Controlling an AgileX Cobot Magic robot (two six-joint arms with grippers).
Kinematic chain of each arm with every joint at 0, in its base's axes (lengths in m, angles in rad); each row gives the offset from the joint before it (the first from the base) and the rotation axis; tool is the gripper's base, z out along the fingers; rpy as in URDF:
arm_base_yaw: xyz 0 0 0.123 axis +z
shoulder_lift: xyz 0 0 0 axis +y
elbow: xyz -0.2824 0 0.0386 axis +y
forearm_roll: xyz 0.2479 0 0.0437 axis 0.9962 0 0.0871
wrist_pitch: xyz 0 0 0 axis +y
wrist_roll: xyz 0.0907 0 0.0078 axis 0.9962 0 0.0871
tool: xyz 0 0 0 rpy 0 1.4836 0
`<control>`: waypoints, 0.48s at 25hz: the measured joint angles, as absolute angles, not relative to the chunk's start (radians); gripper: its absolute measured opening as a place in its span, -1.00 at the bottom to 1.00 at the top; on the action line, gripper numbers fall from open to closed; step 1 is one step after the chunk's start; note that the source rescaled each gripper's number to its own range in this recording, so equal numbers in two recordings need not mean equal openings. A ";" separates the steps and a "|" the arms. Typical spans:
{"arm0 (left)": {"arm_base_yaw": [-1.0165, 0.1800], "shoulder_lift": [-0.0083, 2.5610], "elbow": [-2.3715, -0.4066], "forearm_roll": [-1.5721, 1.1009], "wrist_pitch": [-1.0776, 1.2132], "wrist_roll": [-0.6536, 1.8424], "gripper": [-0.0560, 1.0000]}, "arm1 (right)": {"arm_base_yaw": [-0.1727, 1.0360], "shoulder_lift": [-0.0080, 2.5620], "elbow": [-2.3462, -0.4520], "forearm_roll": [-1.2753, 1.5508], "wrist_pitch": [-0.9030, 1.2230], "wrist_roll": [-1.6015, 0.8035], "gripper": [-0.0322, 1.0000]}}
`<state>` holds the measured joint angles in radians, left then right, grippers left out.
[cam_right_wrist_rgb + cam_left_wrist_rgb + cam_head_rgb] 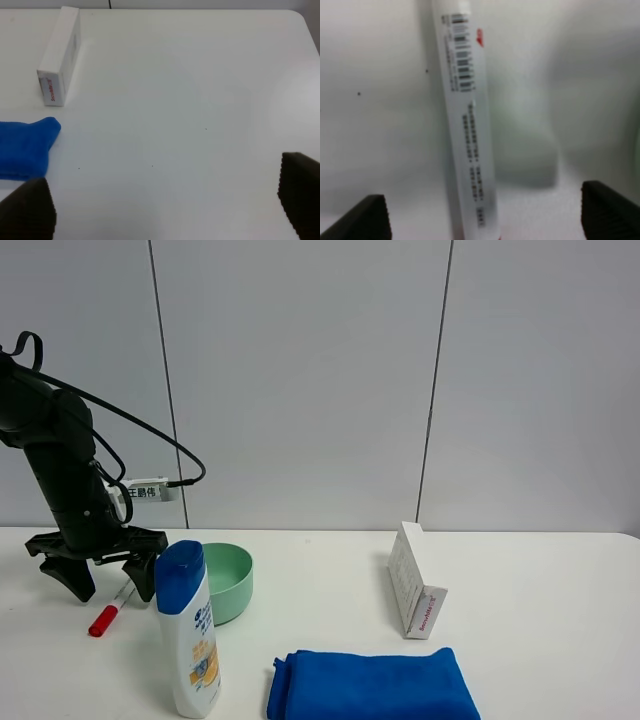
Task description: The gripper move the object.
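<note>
Exterior high view: the marker pen (111,607) is seen lying flat on the white tabletop (330,620), slim and white with a red cap toward the camera. The left gripper (112,586) is positioned low over it, fingers spread wide to either side of the barrel, nothing held. Just beside it a shampoo bottle (189,629) is stood upright in front of a green bowl (226,581). A blue cloth (372,685) and a white carton (413,580) are set well apart to the right. Grey wall panels (300,380) are seen behind.

Left wrist view: the pen's barrel is shown with a barcode, fine print and a red mark, running between the two black fingers (360,220), untouched by either.

Right wrist view: the right gripper (165,212) is recorded wide apart and empty above bare tabletop; carton and cloth lie beyond it.
</note>
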<state>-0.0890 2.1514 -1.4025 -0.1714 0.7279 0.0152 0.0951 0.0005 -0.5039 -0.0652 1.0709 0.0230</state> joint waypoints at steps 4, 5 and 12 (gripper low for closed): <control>-0.089 2.143 -1.403 -0.151 0.742 0.020 0.51 | 0.095 0.001 -0.504 -0.065 1.071 0.023 1.00; -0.089 2.137 -1.403 -0.140 0.743 0.020 0.51 | 0.095 0.001 -0.504 -0.065 1.071 0.023 1.00; -0.089 2.094 -1.403 -0.121 0.748 0.023 0.51 | 0.095 0.001 -0.504 -0.065 1.071 0.023 1.00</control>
<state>-0.0890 2.0941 -1.4025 -0.1208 0.7481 0.0226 0.0951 0.0005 -0.5039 -0.0652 1.0709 0.0230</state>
